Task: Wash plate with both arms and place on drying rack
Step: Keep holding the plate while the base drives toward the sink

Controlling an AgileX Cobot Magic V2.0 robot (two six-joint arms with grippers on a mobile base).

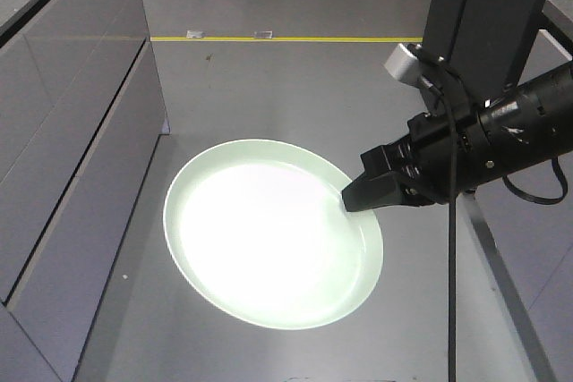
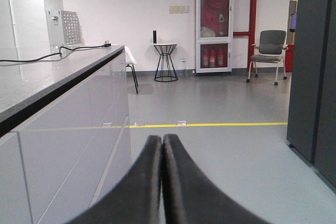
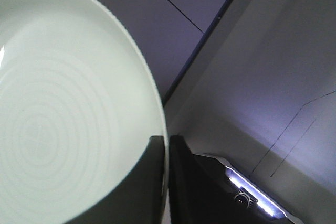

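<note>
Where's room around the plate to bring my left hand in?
Open along the plate's left and near rim, toward the cabinets. Crowded at the right rim: the right hand grips there, cable and dark column close by.

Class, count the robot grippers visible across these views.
2. The right gripper clamps the plate at its rim; the left gripper, shut and empty, appears only in its wrist view.

Cabinets [image 1: 72,158] close left, dark column [image 1: 483,6] right, plate [image 1: 269,239] between, open floor [image 1: 286,78] beyond.

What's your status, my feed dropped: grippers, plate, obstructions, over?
Right gripper shut on plate rim, plate held over the floor. Left gripper shut, empty. No drying rack in view; nothing blocking seen.
</note>
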